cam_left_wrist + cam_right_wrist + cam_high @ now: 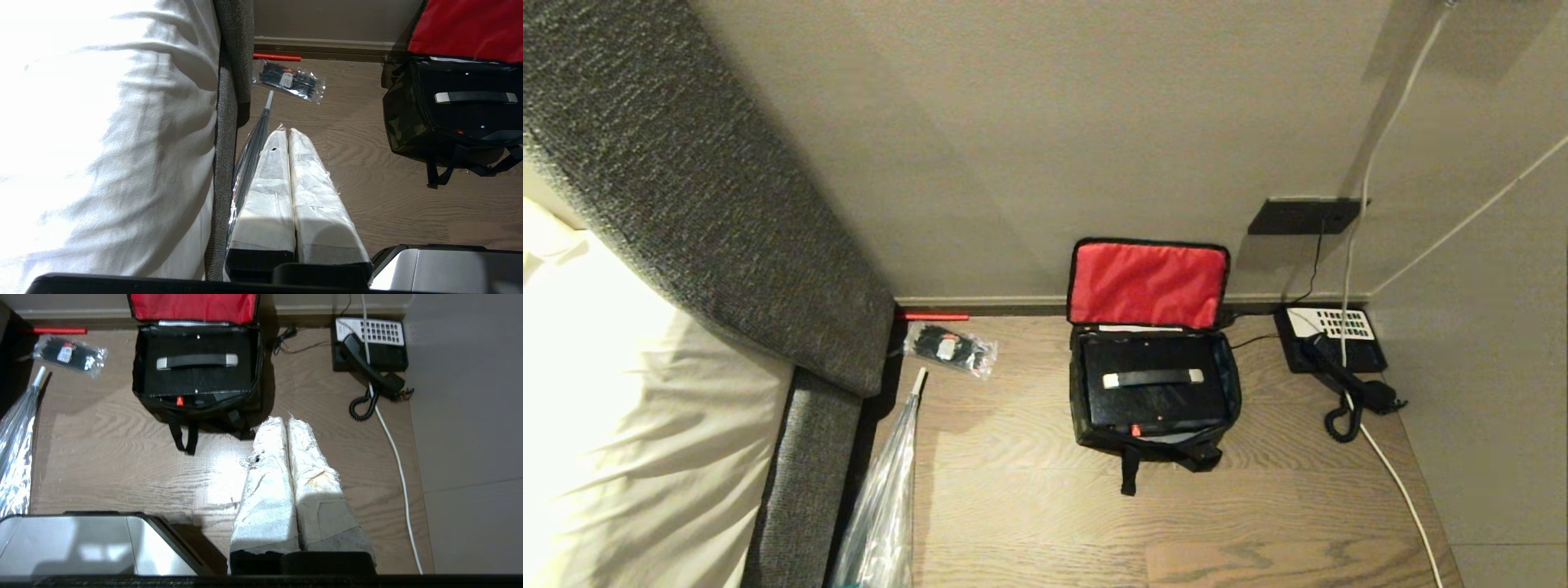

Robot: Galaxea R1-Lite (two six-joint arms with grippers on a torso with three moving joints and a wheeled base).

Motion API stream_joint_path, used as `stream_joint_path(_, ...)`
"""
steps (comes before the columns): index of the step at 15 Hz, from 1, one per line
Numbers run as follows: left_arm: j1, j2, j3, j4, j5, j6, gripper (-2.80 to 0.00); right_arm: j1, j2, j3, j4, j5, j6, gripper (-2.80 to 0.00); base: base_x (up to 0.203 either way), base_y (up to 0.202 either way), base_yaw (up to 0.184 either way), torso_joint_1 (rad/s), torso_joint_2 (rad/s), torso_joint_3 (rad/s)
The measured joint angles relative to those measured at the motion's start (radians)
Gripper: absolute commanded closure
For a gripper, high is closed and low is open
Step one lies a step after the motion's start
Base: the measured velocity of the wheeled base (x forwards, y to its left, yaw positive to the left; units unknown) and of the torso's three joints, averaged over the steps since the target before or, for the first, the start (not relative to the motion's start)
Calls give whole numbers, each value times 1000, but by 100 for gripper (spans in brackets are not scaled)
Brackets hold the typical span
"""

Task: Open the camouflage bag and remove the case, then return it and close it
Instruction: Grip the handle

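Camouflage bag open, case inside, handle crosswise; right gripper pressed together, probably nearer; left gripper likewise closed.

My right gripper, its white-wrapped fingers pressed together, hangs above the wood-grain floor, short of the boxy camouflage bag. Its red-lined lid stands open against the wall, and the plain black rectangular case lies inside. A black telephone with white keypad sits beside the bag.
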Motion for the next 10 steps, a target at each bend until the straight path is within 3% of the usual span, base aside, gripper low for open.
stream_joint_path(3,0,0,0,0,0,0,0,0,0,-114,61,6,14,0,0,0,0,0,0,0)
stream_joint_path(8,0,0,0,0,0,2,0,0,31,-647,439,131,70,0,0,0,0,0,0,0)
stream_joint_path(10,0,0,0,0,0,2,0,7,131,-735,451,168,109,0,0,0,0,0,0,0)
